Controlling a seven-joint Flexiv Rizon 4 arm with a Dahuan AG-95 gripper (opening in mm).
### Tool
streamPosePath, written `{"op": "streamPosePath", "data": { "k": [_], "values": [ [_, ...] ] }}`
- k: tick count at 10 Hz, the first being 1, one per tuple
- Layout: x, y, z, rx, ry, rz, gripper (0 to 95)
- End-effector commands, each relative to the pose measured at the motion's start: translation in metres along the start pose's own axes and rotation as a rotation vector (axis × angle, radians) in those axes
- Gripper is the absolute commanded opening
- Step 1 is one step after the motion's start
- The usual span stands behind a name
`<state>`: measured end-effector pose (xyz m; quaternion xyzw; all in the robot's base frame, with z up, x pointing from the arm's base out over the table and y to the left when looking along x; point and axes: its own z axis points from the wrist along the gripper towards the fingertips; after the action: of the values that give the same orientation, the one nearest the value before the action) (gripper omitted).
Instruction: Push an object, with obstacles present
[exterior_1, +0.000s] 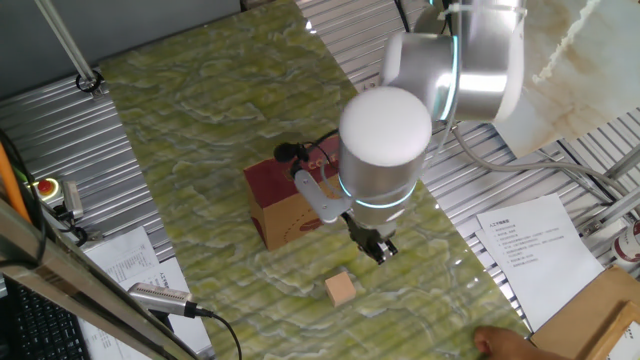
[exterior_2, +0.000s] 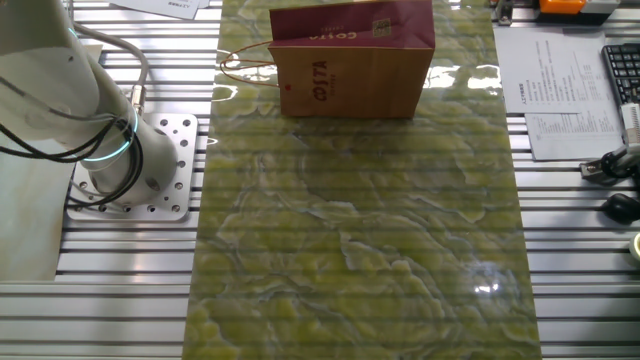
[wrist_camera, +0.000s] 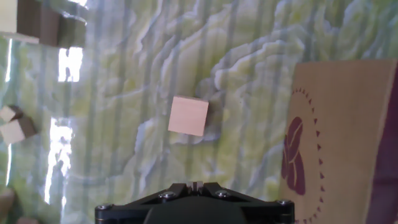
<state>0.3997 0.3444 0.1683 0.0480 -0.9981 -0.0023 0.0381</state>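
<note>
Green marbled tabletop (exterior_1: 200, 130), paper bag (exterior_1: 290, 205) beside wooden cube (exterior_1: 341, 289).

1. The gripper (exterior_1: 381, 249) hangs above the green marbled mat (exterior_1: 200, 120), clear of everything.
2. Just beside it stands the Costa paper bag (exterior_1: 290, 205), walling off that side.
3. Ahead of its fingertips sits the wooden cube (wrist_camera: 188, 116), bare mat all round it.
</note>
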Motion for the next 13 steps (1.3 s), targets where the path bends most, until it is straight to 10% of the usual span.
{"op": "streamPosePath", "data": {
  "k": [1,3,7,10,13],
  "values": [
    [-0.001,0.001,0.003,0.004,0.003,0.006,0.0],
    [-0.001,0.001,0.003,-0.002,-0.016,-0.002,0.0],
    [-0.001,0.001,0.003,-0.025,0.078,0.013,0.0],
    [-0.001,0.001,0.003,-0.032,0.09,-0.019,0.0],
    [0.001,-0.003,0.035,-0.029,0.07,-0.005,0.0]
  ]
}}
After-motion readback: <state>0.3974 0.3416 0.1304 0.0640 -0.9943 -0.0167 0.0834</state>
